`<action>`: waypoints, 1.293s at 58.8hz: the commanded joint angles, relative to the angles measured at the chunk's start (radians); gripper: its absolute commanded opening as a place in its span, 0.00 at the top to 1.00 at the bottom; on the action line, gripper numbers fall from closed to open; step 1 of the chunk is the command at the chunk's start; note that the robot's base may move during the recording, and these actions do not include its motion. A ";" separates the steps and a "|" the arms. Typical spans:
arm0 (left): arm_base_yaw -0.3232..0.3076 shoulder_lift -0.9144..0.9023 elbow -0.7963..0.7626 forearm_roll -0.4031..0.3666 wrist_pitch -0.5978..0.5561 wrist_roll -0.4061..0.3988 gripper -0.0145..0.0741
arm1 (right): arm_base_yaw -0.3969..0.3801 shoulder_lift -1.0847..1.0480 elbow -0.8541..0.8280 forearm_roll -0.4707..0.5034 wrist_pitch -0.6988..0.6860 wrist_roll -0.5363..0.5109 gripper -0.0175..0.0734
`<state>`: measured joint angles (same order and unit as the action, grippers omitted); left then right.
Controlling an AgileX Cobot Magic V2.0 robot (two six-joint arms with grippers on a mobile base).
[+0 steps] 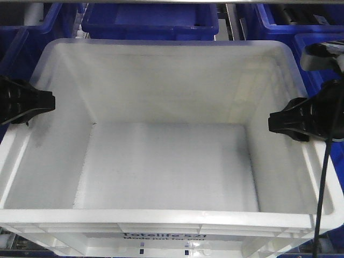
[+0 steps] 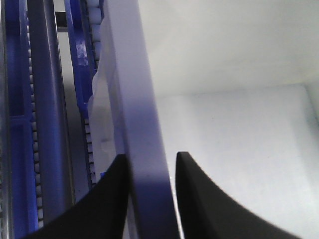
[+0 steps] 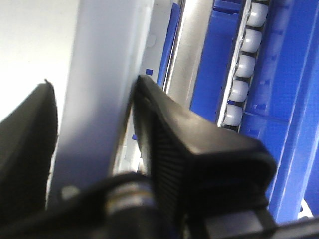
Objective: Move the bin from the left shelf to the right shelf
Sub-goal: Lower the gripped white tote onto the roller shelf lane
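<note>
The white bin [image 1: 161, 216] fills the front view. It is empty, with black print on its near wall. My left gripper [image 1: 45, 102] clamps the bin's left rim and my right gripper [image 1: 277, 122] clamps its right rim. In the left wrist view the left gripper [image 2: 152, 157] straddles the thick rim [image 2: 137, 99], one finger outside and one inside. In the right wrist view the right gripper [image 3: 94, 82] is closed on the rim [image 3: 107, 64] the same way.
Dark blue bins [image 1: 150, 21] stand behind the white one, and another [image 1: 317, 48] at the right. A shelf rail with white rollers [image 3: 244, 64] runs beside the right rim, a grey rail [image 2: 47, 124] beside the left. A black cable [image 1: 322, 183] hangs at the right.
</note>
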<state>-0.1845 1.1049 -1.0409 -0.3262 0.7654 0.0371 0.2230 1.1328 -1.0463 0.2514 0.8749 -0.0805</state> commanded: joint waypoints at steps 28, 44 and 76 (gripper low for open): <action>-0.007 -0.038 -0.041 -0.072 -0.099 0.040 0.84 | -0.004 -0.025 -0.039 0.024 -0.097 -0.016 0.81; -0.007 -0.037 -0.041 -0.063 -0.179 0.040 0.84 | -0.004 -0.025 -0.039 0.027 -0.162 -0.016 0.81; -0.007 0.003 -0.041 -0.041 -0.213 0.040 0.84 | -0.004 0.006 -0.038 0.023 -0.283 -0.016 0.81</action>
<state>-0.1845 1.1258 -1.0409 -0.3176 0.6614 0.0526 0.2230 1.1481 -1.0443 0.2514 0.7477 -0.0896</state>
